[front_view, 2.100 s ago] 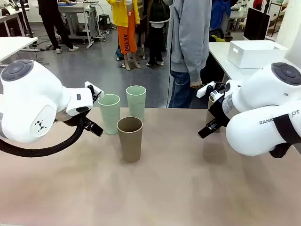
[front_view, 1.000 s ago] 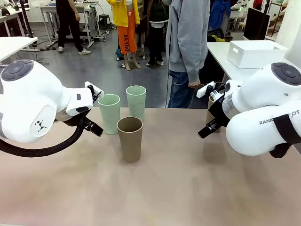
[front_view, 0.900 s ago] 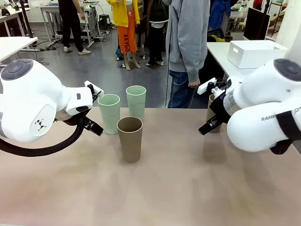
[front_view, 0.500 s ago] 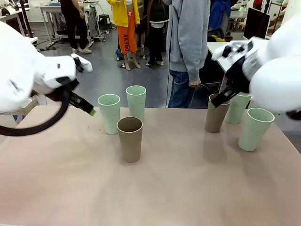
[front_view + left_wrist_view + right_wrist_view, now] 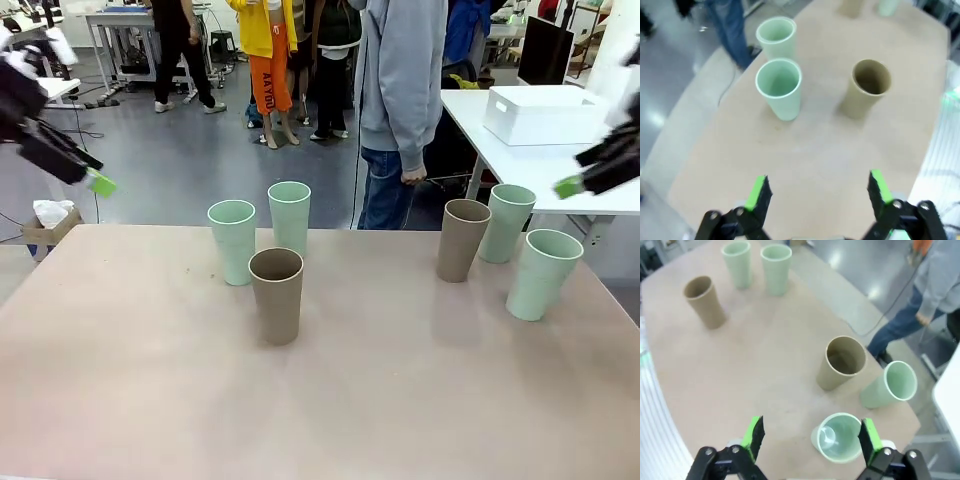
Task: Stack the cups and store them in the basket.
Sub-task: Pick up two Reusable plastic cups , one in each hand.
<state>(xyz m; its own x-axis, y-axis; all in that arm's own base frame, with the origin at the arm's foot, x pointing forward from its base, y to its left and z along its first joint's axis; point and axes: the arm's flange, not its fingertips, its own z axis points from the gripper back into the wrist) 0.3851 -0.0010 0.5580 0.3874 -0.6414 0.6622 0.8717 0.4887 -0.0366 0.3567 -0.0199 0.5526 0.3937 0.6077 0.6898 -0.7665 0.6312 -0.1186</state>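
Our left tool (image 5: 818,189) and right tool (image 5: 810,436) hang with jaws apart, empty, above the surface (image 5: 380,400). Six cups (image 5: 276,295) stand unstacked in two trios. The basket (image 5: 545,112) sits apart on a white side surface (image 5: 468,108). A skewed descent, we judge, could topple these tall cups.

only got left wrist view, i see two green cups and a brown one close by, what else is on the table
Observer: A second group on the robot's right: a tan cup, a far mint cup and a near mint cup.
Operator: any stacked
Observer: No, those three stand upright and apart.
Operator: basket?
Observer: A white bin sits on the white side table behind them.
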